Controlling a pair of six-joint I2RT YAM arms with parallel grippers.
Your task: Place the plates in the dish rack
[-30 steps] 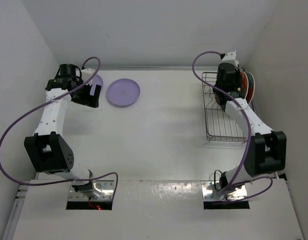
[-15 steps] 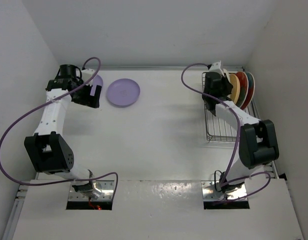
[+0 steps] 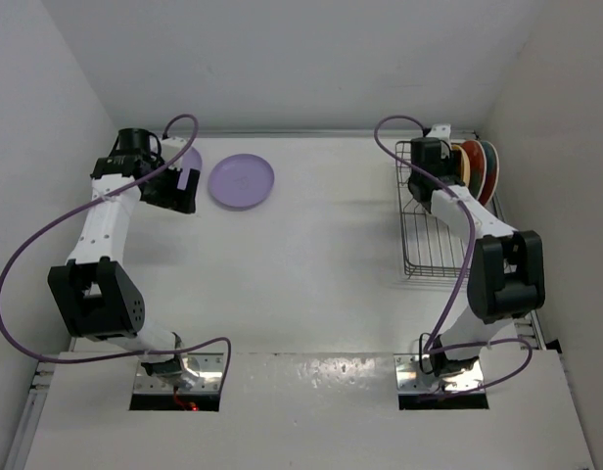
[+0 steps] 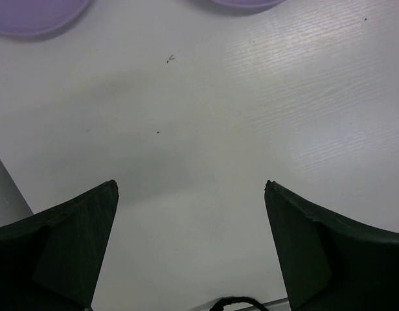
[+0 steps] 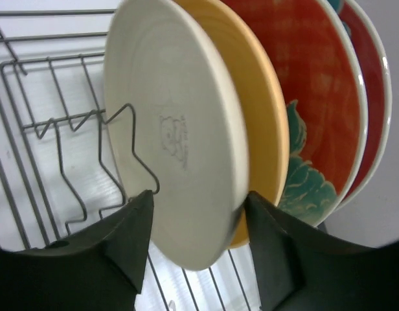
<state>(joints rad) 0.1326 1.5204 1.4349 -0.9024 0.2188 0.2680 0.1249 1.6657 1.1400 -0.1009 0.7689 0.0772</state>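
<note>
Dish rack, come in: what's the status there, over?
Left gripper open, over table. Right gripper opening around white plate, upright in dish rack beside yellow-orange and two red plates. Two lilac plates on table, unloaded. Nothing in the way.

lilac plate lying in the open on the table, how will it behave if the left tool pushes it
Likely stiff: the lilac plate looks like rigid dishware. Lying flat on the smooth table, it would probably slide, not tip. Its low rim may be awkward for the open left tool.
</note>
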